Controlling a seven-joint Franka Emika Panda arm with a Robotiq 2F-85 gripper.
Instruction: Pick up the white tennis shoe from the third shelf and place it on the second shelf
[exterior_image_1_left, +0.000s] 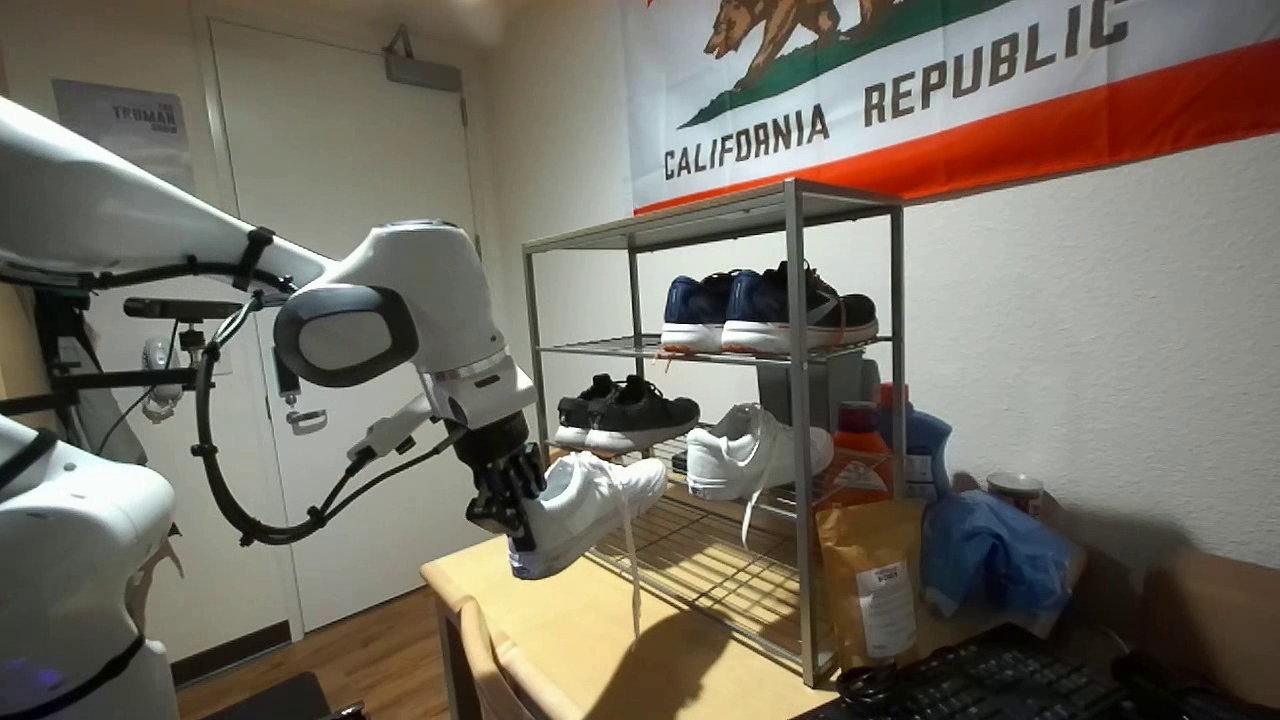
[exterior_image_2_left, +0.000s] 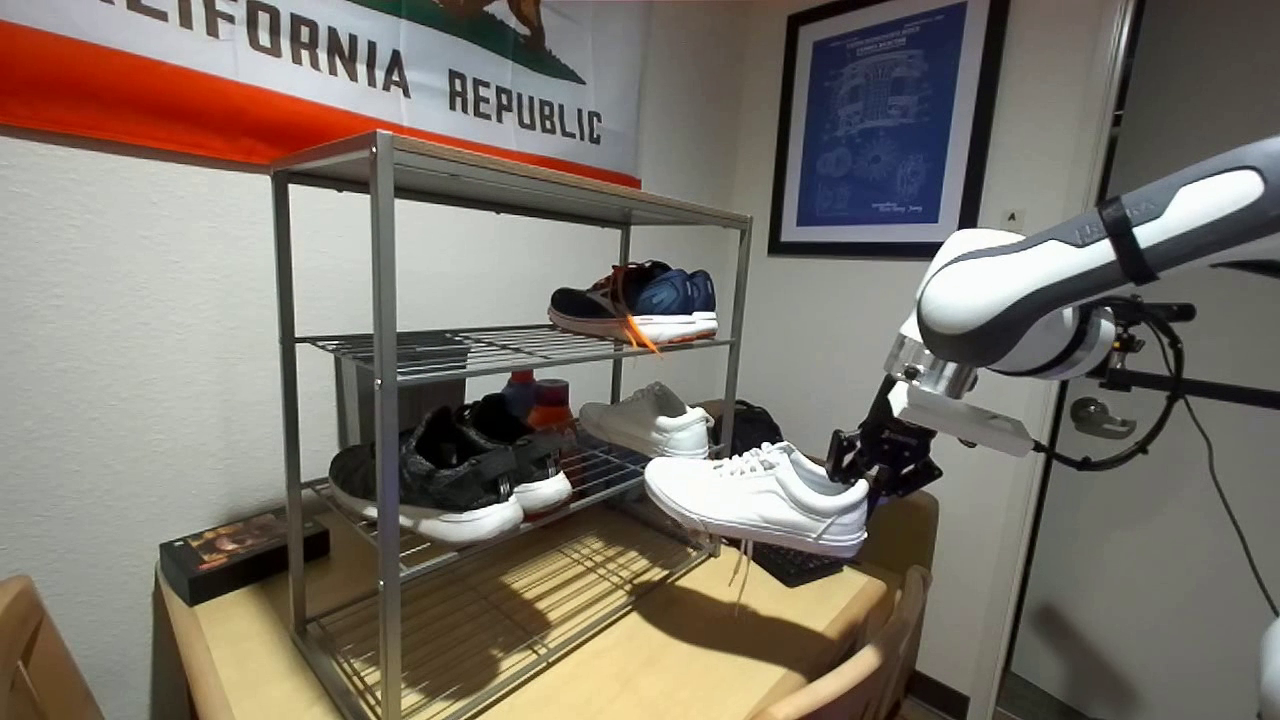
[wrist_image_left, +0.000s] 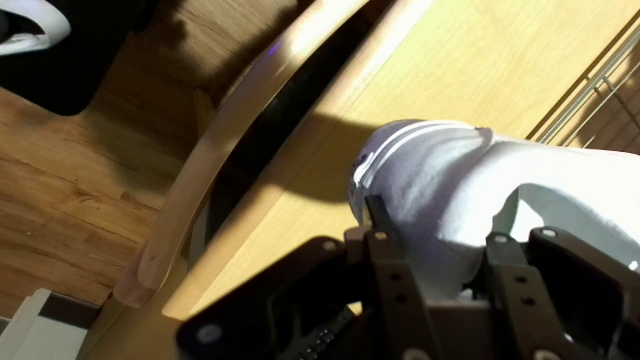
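White tennis shoe (exterior_image_1_left: 590, 505): we see it in the air before the rack (exterior_image_1_left: 799, 410), toe toward two o'clock in an exterior view.
Claw (wrist_image_left: 436, 227): we see it clamped on the heel, one finger inside the opening and one behind.
Second shelf (exterior_image_2_left: 612, 472): we find black shoes (exterior_image_1_left: 635, 417) at the held shoe's one o'clock in an exterior view, another white shoe (exterior_image_1_left: 745, 458) between two and three.
Third shelf (exterior_image_1_left: 725, 575): we see it over the surface (exterior_image_1_left: 555, 630), at the held shoe's four o'clock in an exterior view.
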